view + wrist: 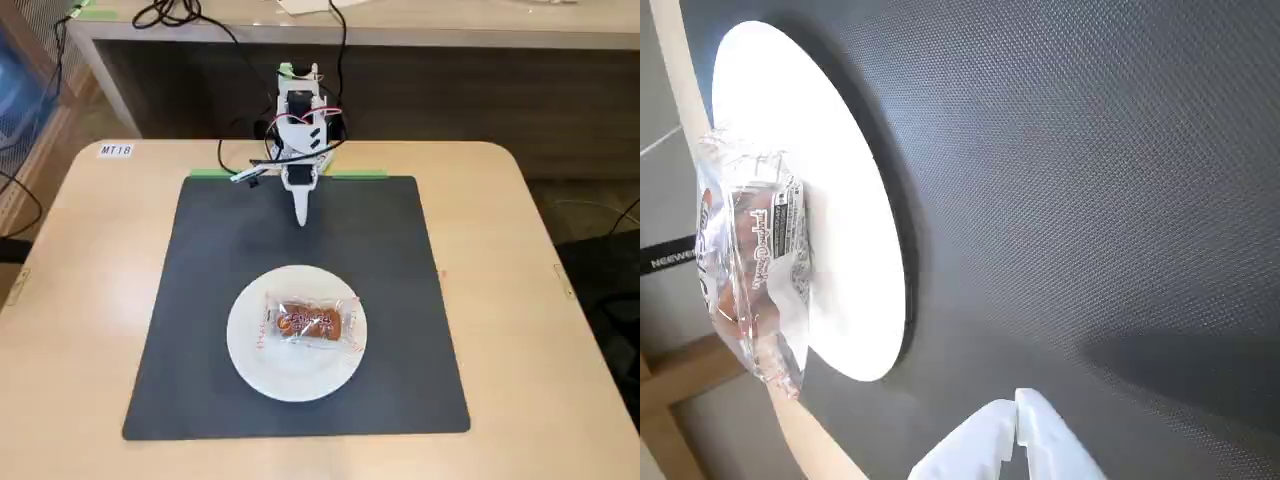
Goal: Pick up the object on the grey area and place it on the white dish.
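1. The white gripper [301, 218] is hovering with its jaws pressed together, holding nothing, over the far part of the grey mat [400, 300].
2. The snack packet [310, 323] is lying on the white plate [250, 350], near the mat's middle, well apart from the gripper.
3. In the wrist view, the packet [750, 260] is resting on the plate [840, 200] at left, the fingertips [1040, 440] touching at bottom.

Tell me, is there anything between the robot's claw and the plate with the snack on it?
No. In the fixed view, only bare grey mat lies between the gripper and the white plate holding the snack packet. The wrist view shows that too.
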### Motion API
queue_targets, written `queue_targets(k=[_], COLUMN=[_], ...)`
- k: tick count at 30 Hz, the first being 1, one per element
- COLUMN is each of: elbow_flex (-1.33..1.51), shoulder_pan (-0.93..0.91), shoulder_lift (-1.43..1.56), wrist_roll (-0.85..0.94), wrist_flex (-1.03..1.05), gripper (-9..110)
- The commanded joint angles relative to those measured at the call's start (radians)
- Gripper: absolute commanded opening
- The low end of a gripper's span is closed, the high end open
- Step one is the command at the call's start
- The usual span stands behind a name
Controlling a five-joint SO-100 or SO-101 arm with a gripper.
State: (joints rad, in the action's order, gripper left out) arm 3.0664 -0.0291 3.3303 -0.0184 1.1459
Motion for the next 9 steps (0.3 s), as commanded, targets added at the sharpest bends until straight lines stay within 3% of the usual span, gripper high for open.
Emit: queue_targets(k=[1,9], elbow_flex=[0.032,0.034], shoulder_pan=[0.002,0.002], shoulder_lift=[0.021,0.021], wrist_roll=[0.011,0.011], wrist_flex=[-0.014,-0.018], gripper=[0,0])
